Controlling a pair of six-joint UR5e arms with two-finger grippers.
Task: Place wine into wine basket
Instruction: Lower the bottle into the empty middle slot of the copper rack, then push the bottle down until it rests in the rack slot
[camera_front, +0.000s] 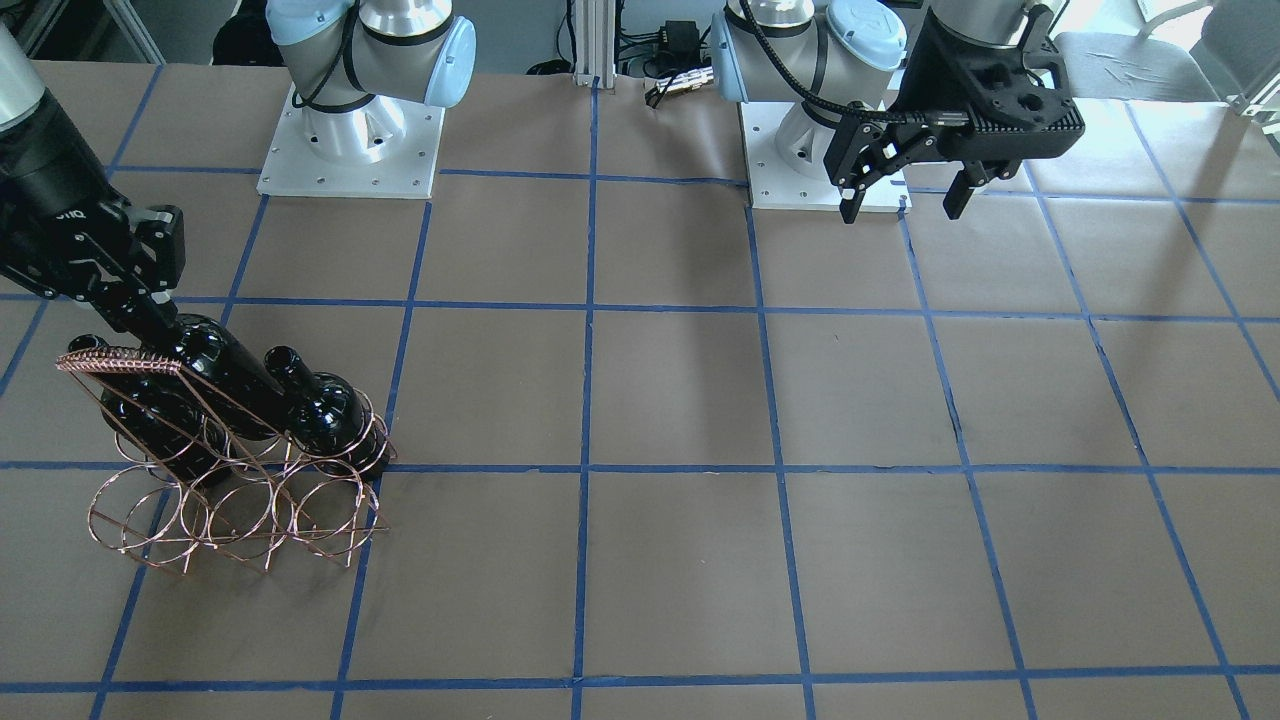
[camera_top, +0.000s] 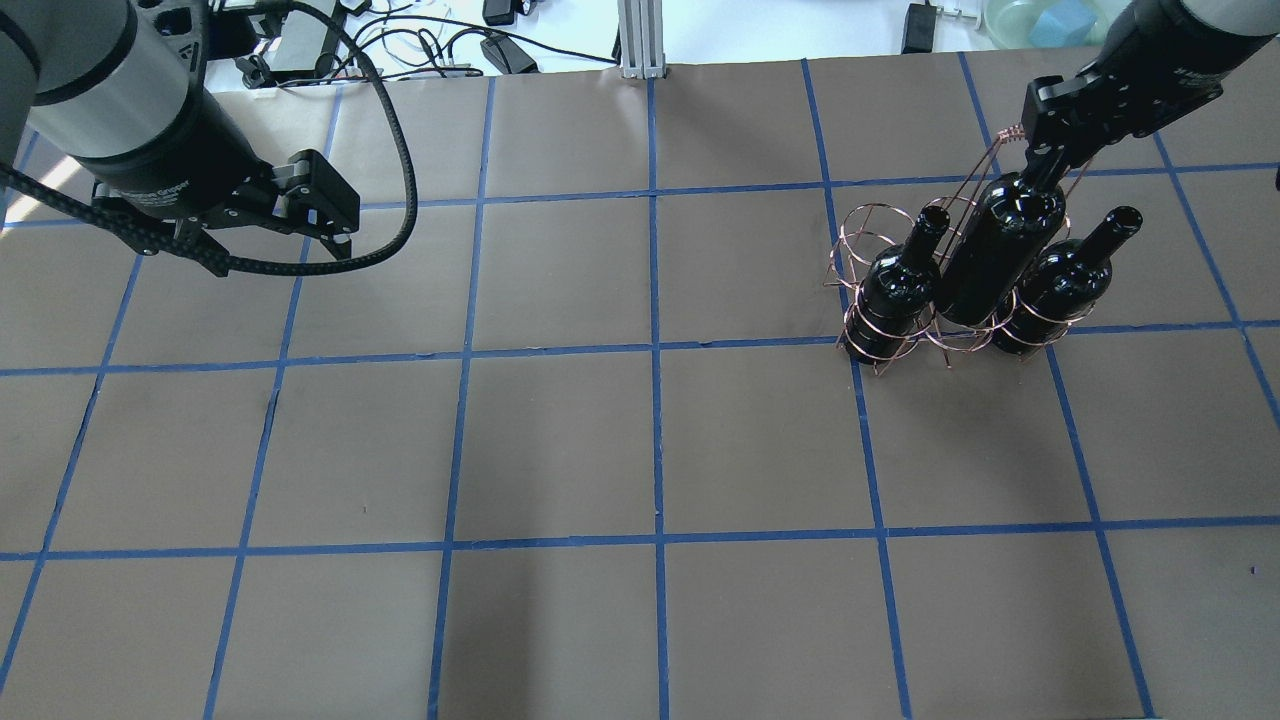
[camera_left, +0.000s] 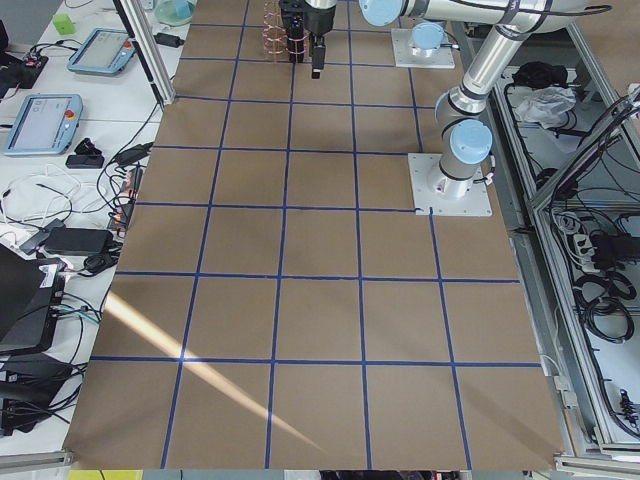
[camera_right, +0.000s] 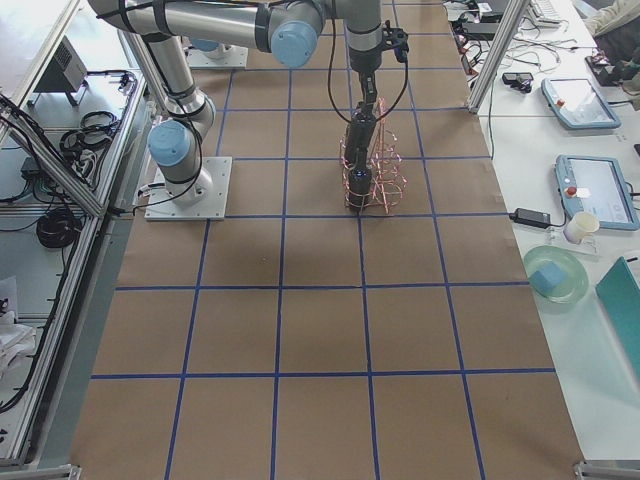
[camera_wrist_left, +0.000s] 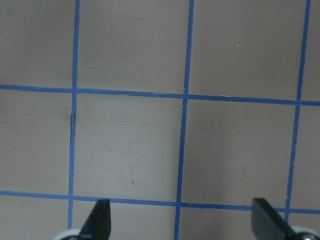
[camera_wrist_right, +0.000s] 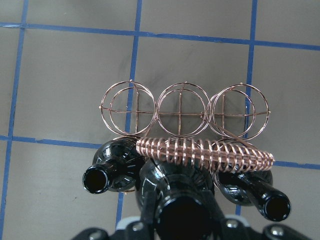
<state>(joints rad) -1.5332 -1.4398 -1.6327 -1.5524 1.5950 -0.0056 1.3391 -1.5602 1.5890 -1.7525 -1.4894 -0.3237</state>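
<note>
Right gripper (camera_top: 1050, 160) clamped on the neck of the wine (camera_top: 1000, 255), which is likely heavy, slick and breakable glass, near the right edge of the table (camera_top: 1150, 450); left gripper (camera_front: 903, 208) spread wide, empty.

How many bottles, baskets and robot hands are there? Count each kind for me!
Black bottles: 3 (the held wine, two side bottles)
Copper wine basket: 1
Grippers: 2 (left gripper, right gripper)
Total: 6

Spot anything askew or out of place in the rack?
Nothing spilled or broken. The middle bottle sits higher than the two outer bottles in the wine basket, the right hand gripping its neck; likely not fully seated.
</note>
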